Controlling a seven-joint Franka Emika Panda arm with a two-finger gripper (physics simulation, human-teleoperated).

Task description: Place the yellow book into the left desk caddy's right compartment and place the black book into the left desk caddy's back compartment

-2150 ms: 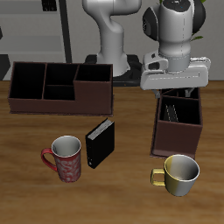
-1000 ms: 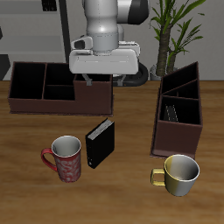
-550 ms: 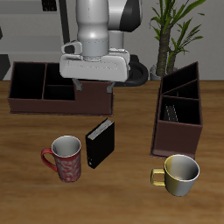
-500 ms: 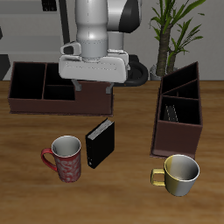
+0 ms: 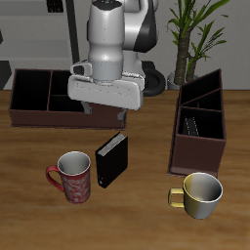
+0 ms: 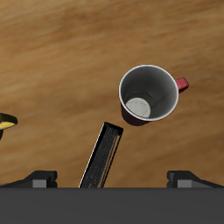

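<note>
The black book [image 5: 110, 160] stands upright on the table between the two caddies; it also shows in the wrist view [image 6: 103, 157]. My gripper [image 5: 105, 114] is open and empty, hovering just above and slightly behind the book, with one finger [image 6: 39, 178] to each side. The left desk caddy [image 5: 178, 146] stands with its narrow end toward the camera. The yellow book [image 5: 191, 126] sits inside the caddy's large right compartment. The caddy's back compartment [image 5: 204, 91] holds nothing that I can see.
A red patterned mug [image 5: 73, 178] stands next to the black book, nearer the front edge; it also shows in the wrist view [image 6: 149, 94]. A yellow mug [image 5: 200, 193] stands before the left caddy. The other caddy [image 5: 107, 107] lies behind my gripper. A plant [image 5: 195, 39] stands at the back.
My open gripper has swung from above the left desk caddy across the table and come forward and lower, over the black book. Nothing else has moved.
</note>
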